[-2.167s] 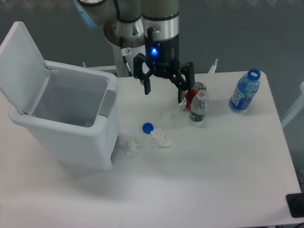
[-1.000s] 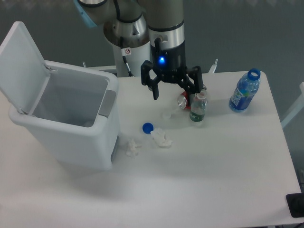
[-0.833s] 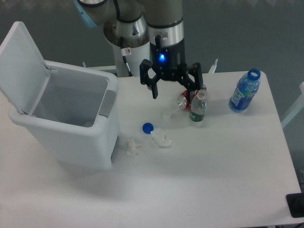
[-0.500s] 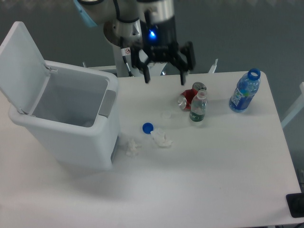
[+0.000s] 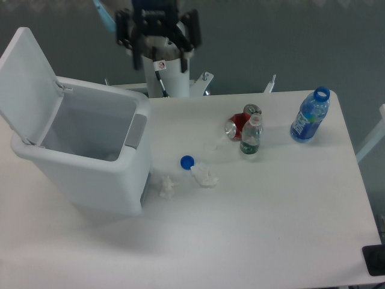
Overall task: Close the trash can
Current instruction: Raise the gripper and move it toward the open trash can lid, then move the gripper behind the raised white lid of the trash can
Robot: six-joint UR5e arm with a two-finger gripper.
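**Trash can open, gripper high at the top edge**

The trash can sits on the white table at about 9 o'clock in the view, with its flat lid swung up and back, leaning toward 10 o'clock, so the inside of the bin shows. Its grey latch faces the table's middle.

The gripper hangs at about 12 o'clock, above and behind the bin's far right corner, blurred, with its jaws spread wide and nothing between them.

Near the centre lie a blue cap and crumpled white scraps. Toward 2 o'clock stand a small clear bottle beside a red can, with a blue bottle farther right.
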